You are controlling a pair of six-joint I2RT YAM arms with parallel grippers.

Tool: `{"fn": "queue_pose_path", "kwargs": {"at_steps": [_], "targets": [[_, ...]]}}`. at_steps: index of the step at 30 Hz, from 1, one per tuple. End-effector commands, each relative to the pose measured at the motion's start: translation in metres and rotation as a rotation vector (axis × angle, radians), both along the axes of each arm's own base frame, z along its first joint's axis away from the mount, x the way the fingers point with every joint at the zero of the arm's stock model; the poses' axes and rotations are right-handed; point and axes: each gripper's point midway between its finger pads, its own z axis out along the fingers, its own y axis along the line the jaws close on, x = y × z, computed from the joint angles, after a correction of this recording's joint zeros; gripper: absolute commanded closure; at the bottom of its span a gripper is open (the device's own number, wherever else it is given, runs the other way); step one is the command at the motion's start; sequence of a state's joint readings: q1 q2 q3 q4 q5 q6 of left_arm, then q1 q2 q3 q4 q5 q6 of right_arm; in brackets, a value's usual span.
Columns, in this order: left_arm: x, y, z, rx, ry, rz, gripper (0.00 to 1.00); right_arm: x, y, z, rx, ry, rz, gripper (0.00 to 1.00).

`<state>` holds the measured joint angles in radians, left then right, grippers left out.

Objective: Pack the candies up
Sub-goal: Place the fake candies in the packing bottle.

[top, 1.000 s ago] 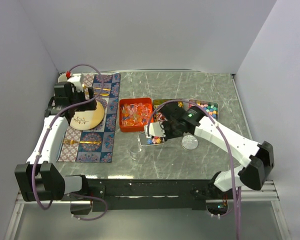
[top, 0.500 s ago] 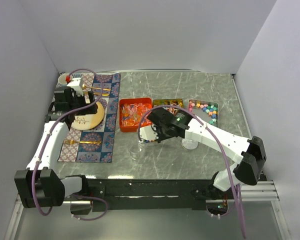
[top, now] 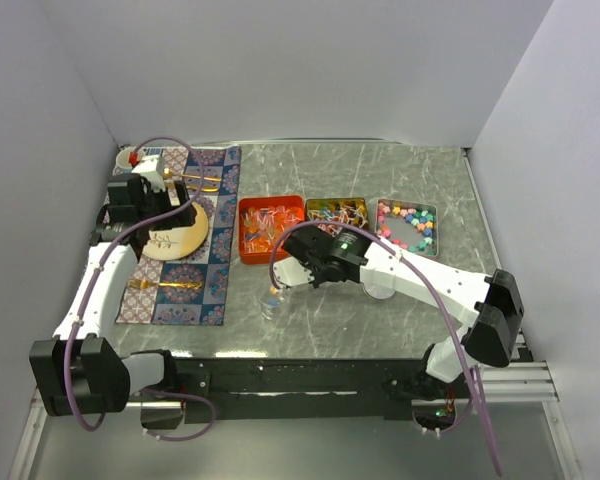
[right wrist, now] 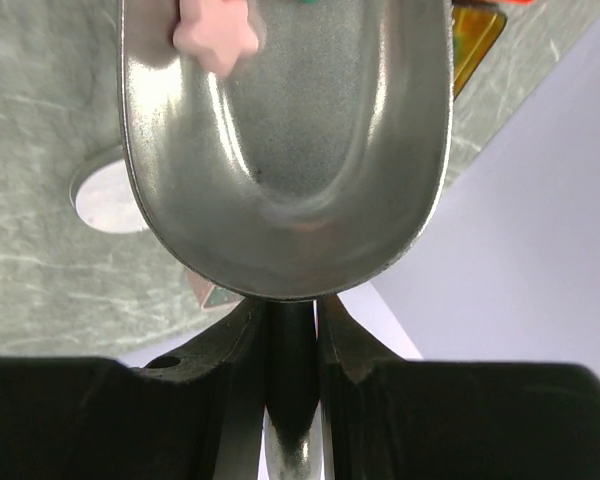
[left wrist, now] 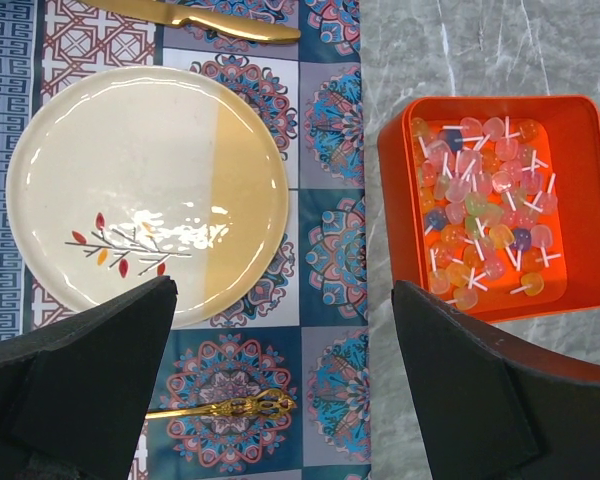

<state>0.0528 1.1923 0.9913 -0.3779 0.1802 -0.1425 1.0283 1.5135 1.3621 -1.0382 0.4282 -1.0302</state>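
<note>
My right gripper is shut on the handle of a metal scoop. A pink candy lies near the scoop's front lip. In the top view the scoop is tilted over a small clear jar, with a few coloured candies at its mouth. More candies fill the orange tray, the middle tray and the right tray. My left gripper is open and empty above the patterned placemat, over the back part of the plate.
A gold knife and a gold fork lie on the placemat beside the plate. A round clear lid lies by the right forearm. A pale round object sits on the grey table below the scoop.
My right arm has tipped the scoop at the small jar. The left arm has shifted slightly.
</note>
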Motion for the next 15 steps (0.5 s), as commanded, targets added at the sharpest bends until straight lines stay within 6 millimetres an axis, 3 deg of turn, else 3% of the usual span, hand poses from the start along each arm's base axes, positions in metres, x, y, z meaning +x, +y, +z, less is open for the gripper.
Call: {"fn": "queue_pose_path", "kwargs": {"at_steps": [1, 10, 15], "targets": [[0.003, -0.001, 0.022, -0.025, -0.078, -0.002, 0.04, 0.01, 0.002, 0.028, -0.032, -0.09, -0.002, 1.0], [0.004, 0.0, 0.02, -0.027, -0.079, 0.002, 0.04, 0.009, 0.004, 0.038, -0.077, -0.128, 0.047, 1.0], [0.002, -0.001, 0.019, -0.034, -0.08, 0.0, 0.04, 0.007, 0.01, 0.056, -0.101, -0.168, 0.077, 1.0]]}}
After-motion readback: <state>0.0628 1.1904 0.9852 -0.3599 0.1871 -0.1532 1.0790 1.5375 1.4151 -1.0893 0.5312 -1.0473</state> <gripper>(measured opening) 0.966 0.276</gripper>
